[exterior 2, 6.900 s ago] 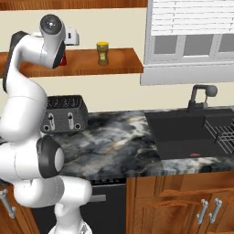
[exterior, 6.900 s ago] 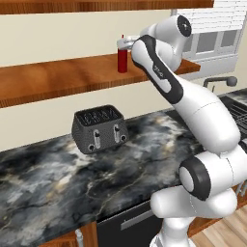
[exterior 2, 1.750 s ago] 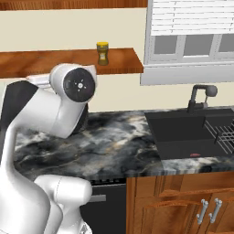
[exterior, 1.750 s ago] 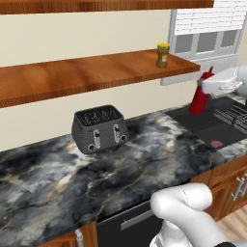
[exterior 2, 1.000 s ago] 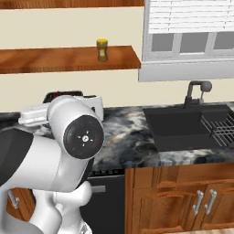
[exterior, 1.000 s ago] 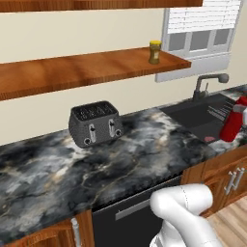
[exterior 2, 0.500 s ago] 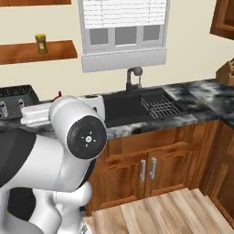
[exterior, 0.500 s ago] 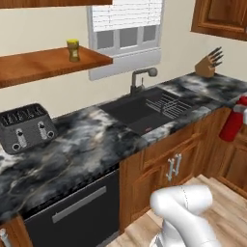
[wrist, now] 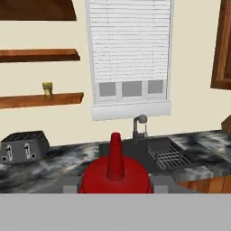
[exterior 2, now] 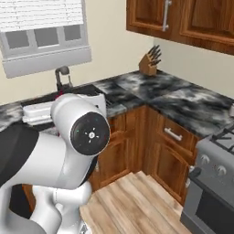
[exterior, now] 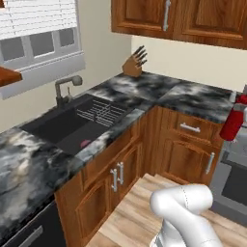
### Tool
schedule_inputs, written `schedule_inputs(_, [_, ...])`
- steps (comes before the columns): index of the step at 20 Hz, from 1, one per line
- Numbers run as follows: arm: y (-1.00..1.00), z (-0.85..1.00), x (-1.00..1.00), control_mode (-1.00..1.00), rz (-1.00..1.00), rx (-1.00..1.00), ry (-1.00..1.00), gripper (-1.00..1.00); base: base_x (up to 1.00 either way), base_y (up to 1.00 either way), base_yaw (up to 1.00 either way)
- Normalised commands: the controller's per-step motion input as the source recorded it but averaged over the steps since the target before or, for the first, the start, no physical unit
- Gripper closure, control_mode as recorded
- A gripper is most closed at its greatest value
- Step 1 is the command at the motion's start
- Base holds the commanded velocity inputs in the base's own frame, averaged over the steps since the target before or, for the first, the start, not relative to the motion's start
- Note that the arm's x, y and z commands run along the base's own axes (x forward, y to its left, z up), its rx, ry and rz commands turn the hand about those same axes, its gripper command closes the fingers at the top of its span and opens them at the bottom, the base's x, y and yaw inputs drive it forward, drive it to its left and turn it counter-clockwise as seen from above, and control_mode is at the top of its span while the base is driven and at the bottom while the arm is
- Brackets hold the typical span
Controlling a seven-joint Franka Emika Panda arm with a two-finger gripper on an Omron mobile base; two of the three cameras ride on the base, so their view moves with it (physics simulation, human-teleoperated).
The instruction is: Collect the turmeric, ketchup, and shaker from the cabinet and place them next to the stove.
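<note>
Now the claw [wrist: 115,185] is clamped around the red ketchup [wrist: 115,173].

Home kitchen, marble-look counter [exterior: 193,96], sink [exterior: 62,128], knife block [exterior: 132,67], wooden cupboards [exterior: 193,17], stove [exterior 2: 215,160]

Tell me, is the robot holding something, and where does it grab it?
Yes, the ketchup. The tool is shut on the bottle's body, high up below the nozzle, with the nozzle pointing up in the hand view.
</note>
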Motion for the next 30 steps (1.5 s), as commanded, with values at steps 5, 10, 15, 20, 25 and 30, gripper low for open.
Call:
schedule_inputs(5, [0.0,0.0,0.0,1.0,0.0,0.0,0.0,1.0,0.15,-0.8,-0.54])
schedule_inputs(10, [0.0,0.0,0.0,1.0,0.0,0.0,0.0,1.0,0.28,-0.45,-0.53])
schedule_inputs(15, [0.0,0.0,0.0,1.0,0.0,0.0,0.0,1.0,0.48,0.09,-0.46])
schedule_inputs(20, [0.0,0.0,0.0,1.0,0.0,0.0,0.0,1.0,0.53,0.38,-0.39])
schedule_inputs(25, [0.0,0.0,0.0,1.0,0.0,0.0,0.0,1.0,0.58,0.73,-0.27])
schedule_inputs(30, [0.0,0.0,0.0,1.0,0.0,0.0,0.0,1.0,0.63,0.51,-0.19])
